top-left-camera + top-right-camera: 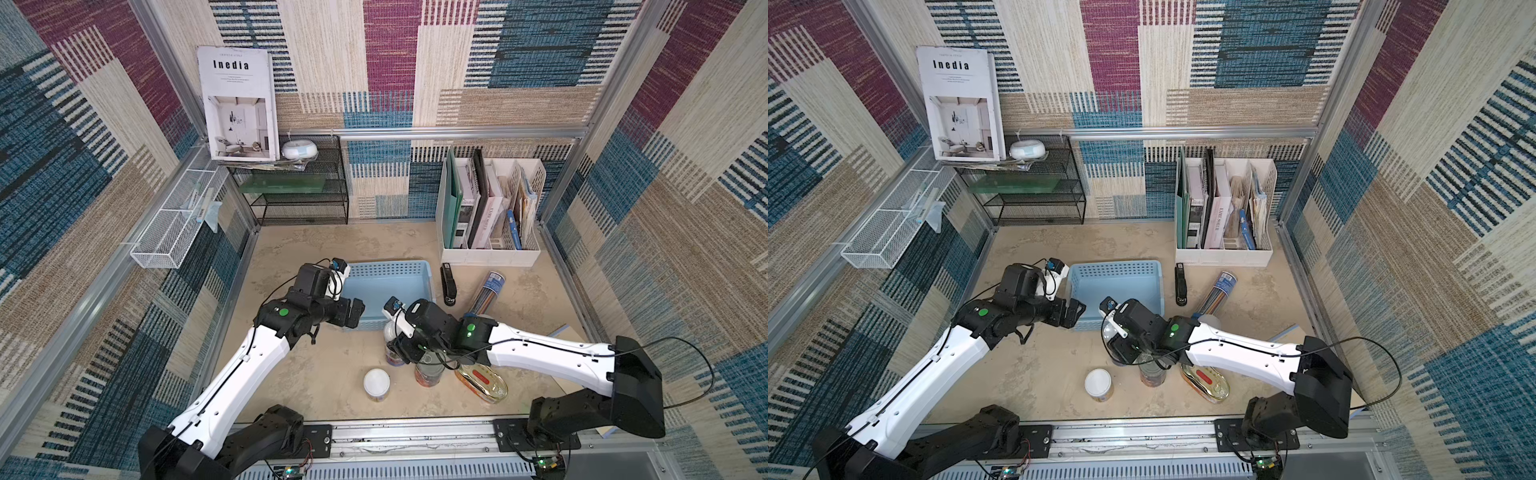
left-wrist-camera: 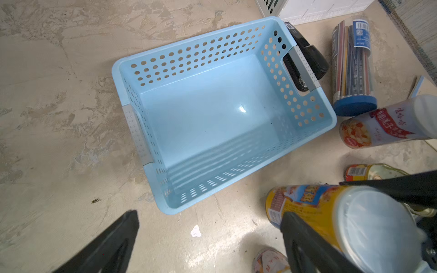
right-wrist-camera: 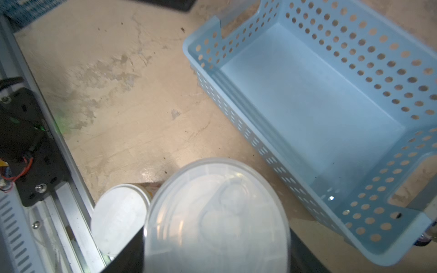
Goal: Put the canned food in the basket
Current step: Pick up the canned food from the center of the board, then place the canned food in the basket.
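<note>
The light-blue basket (image 1: 386, 264) (image 1: 1113, 264) (image 2: 212, 113) (image 3: 307, 94) has nothing in it. My right gripper (image 1: 401, 353) (image 1: 1121, 350) (image 3: 217, 236) is shut on an upright white-lidded can (image 2: 331, 208) just in front of the basket's near right corner. A second white-lidded can (image 1: 377, 384) (image 3: 118, 212) stands alone nearer the front. A silver-topped tin (image 1: 430, 370) and an oval gold tin (image 1: 482, 380) lie under the right arm. A third white-lidded can (image 2: 390, 123) (image 1: 1210, 321) stands upright. My left gripper (image 1: 353, 312) (image 2: 210, 215) hangs open by the basket's near left corner.
A black stapler (image 1: 448, 284) and a clear tube with a blue cap (image 1: 486, 293) lie right of the basket. A white file organizer (image 1: 490, 208) and a black wire shelf (image 1: 299, 195) stand at the back. A metal rail (image 1: 415, 432) runs along the front.
</note>
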Controlling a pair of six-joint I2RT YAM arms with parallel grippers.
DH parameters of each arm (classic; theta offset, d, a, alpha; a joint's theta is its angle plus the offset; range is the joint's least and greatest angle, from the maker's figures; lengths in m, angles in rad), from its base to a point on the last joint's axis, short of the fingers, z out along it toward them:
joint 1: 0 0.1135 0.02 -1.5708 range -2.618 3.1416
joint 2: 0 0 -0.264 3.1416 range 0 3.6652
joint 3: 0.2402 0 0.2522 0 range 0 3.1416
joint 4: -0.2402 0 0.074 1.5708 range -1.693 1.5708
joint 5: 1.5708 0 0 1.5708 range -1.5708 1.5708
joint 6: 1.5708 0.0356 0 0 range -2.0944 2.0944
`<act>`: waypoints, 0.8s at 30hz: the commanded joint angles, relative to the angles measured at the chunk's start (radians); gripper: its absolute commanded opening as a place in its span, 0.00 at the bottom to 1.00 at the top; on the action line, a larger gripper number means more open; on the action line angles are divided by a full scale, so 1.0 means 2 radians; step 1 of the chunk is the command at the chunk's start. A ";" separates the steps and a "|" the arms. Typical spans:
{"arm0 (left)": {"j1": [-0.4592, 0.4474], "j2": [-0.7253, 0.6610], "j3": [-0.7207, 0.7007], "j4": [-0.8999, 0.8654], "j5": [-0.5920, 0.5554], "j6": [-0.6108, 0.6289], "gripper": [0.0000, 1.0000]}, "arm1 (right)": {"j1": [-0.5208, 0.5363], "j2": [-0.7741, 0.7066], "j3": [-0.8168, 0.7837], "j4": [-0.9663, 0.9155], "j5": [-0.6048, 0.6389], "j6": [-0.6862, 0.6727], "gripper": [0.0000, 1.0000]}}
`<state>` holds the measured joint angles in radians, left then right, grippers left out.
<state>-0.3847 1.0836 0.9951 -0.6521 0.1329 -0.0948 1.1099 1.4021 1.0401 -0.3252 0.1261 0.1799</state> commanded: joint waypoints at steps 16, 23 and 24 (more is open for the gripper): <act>-0.009 -0.149 0.028 -0.103 0.046 -0.114 0.99 | -0.081 0.070 0.218 -0.040 0.002 -0.048 0.45; -0.057 -0.163 0.017 -0.129 0.029 -0.144 0.98 | -0.154 0.115 0.243 -0.019 -0.009 -0.051 0.44; -0.067 -0.164 0.016 -0.132 0.018 -0.147 0.98 | -0.163 0.120 0.239 -0.007 -0.012 -0.049 0.44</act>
<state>-0.4911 0.7635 1.0313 -0.8833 0.2260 -0.3546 0.8112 1.6325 1.5146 -0.4538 0.1188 0.0849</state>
